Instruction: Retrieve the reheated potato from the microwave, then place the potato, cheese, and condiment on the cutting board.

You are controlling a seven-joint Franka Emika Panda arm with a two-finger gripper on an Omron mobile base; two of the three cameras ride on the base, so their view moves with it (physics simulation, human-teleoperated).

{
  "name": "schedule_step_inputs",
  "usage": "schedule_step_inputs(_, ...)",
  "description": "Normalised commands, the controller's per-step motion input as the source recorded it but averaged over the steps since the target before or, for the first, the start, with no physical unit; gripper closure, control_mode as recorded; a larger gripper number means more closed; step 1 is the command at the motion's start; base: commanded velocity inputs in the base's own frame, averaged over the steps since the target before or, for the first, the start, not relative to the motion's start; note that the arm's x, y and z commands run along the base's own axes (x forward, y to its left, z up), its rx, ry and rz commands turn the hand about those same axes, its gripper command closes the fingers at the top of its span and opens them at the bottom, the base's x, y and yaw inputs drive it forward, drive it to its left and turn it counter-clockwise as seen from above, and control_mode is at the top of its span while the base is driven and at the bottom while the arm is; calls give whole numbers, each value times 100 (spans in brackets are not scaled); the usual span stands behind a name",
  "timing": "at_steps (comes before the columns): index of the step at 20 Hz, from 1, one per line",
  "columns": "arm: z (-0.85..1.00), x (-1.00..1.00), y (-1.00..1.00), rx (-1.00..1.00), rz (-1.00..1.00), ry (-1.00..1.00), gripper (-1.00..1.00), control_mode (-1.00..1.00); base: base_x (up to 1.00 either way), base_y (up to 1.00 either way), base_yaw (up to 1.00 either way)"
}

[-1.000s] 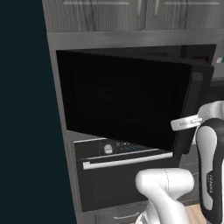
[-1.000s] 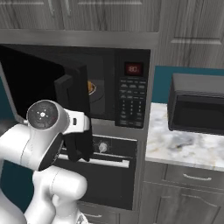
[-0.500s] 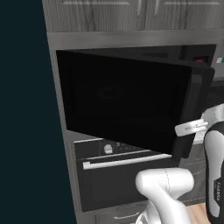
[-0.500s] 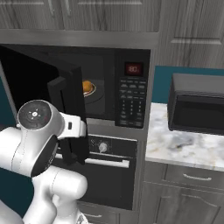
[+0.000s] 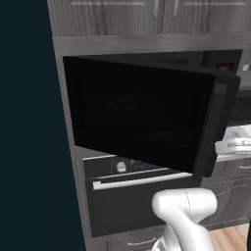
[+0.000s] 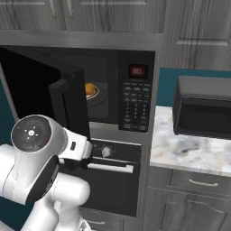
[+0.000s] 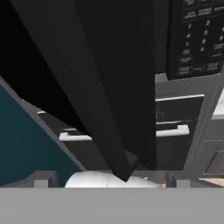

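Grey cabinets frame the microwave, its door now swung wider than a second ago. My gripper has let go and its jaws stand apart, the door's edge just ahead between them. I see the potato on the plate inside, beyond the door. Below sits the oven; a toaster oven rests on the counter.

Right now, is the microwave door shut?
No, the microwave door stands swung open, and the potato shows inside on the plate.
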Motion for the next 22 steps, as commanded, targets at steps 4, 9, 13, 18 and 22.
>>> schedule_step_inputs(4,9,1,-39,26,-33,15,-100,-100,0,0,0)
schedule_step_inputs(9,8,0,-41,21,-15,2,-100,-100,0,0,0)
schedule_step_inputs(13,9,11,-32,32,-5,0,-100,-100,0,0,0)
schedule_step_inputs(18,5,22,-23,36,-5,0,-100,-100,0,0,0)
schedule_step_inputs(22,0,52,-2,37,-10,10,-100,-100,0,0,0)
